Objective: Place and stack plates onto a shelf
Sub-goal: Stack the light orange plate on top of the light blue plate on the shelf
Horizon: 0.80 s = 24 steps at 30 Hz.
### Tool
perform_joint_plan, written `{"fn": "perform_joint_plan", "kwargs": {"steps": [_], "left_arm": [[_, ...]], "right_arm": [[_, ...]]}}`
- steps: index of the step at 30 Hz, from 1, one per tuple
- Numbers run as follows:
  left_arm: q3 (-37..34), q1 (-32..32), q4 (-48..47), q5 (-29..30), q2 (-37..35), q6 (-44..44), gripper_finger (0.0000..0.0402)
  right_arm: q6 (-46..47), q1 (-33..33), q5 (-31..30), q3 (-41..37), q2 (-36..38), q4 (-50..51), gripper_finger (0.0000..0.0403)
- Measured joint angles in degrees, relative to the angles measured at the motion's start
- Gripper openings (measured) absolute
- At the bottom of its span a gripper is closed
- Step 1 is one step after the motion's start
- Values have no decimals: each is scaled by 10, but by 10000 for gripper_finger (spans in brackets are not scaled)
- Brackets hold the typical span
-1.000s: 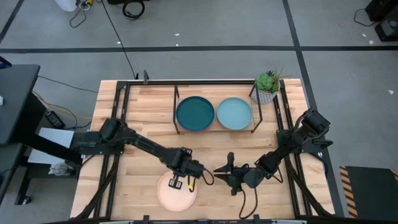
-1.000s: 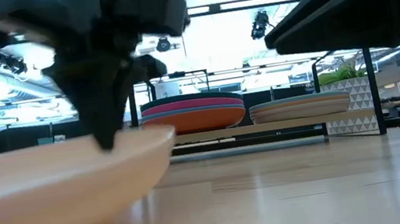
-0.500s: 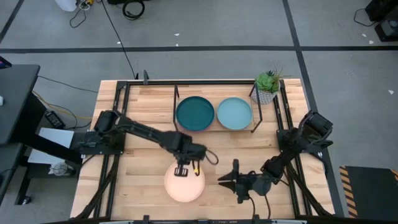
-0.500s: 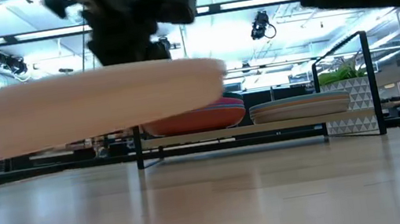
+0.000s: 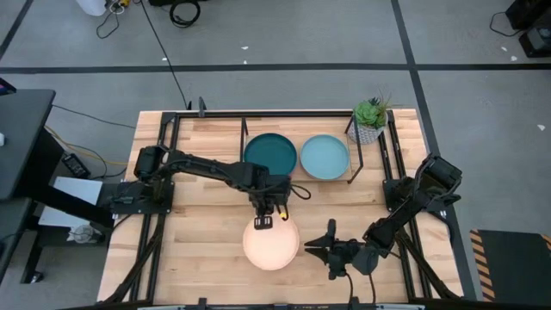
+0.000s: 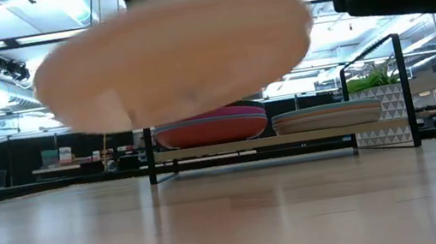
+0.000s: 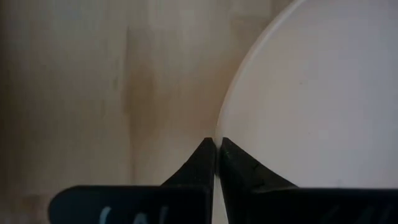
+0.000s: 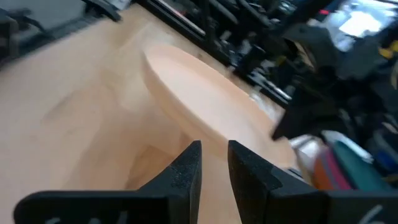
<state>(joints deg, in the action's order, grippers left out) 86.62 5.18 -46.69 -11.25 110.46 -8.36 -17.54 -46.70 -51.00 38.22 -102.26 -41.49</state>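
Note:
My left gripper (image 5: 263, 222) is shut on the peach plate (image 5: 272, 246), which hangs in the air over the table's near middle (image 6: 174, 59). The shelf (image 5: 297, 178) stands by the far edge. It carries two stacks: dark teal on top of the left one (image 5: 270, 157), light blue on top of the right one (image 5: 325, 157). In the low view, orange and pink rims show in the left stack (image 6: 210, 127). My right gripper (image 5: 317, 249) is held well above the table near the table's near edge, right of the plate, a little open and touching nothing. My left gripper pinches the peach plate's rim (image 7: 225, 121) between its two fingers, on the plate's far-left edge. The fingers come from above, pointing down. The plate is lifted clear of the table and tilted a little, reaching from the fingers toward the near edge.
A potted plant (image 5: 368, 120) in a patterned white pot stands at the shelf's right end. Black frame rails run along the table's left (image 5: 162, 172) and right (image 5: 398, 164) sides. Bare wood lies between the held plate and the shelf.
My left gripper has risen and moved right and toward the shelf, still shut on the peach plate. The plate lay low on the table one second ago and is now lifted clear. My right gripper has drawn back a little toward the near edge.

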Motion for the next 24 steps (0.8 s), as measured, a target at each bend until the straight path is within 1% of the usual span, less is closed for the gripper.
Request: {"fn": "perform_joint_plan", "kwargs": {"steps": [5, 8, 10, 12, 17, 21, 24], "left_arm": [[36, 0, 2, 5, 1, 0, 17], [73, -5, -1, 9, 1, 0, 18], [105, -10, -3, 20, 1, 1, 17], [137, -16, -14, 47, 1, 15, 17], [195, -51, -30, 88, 0, 53, 16], [209, -95, 7, 106, 3, 66, 16], [208, -133, 38, 106, 6, 73, 15]], "right_arm": [[0, -48, -106, 0, 0, 8, 84], [9, -78, -141, 0, 0, 8, 84], [15, -90, -152, 0, 0, 7, 84], [24, -94, -154, 0, 0, 5, 84], [43, -88, -155, 0, 0, 6, 84], [66, -79, -152, 0, 0, 12, 84], [81, -77, -151, 0, 0, 17, 84]]}}
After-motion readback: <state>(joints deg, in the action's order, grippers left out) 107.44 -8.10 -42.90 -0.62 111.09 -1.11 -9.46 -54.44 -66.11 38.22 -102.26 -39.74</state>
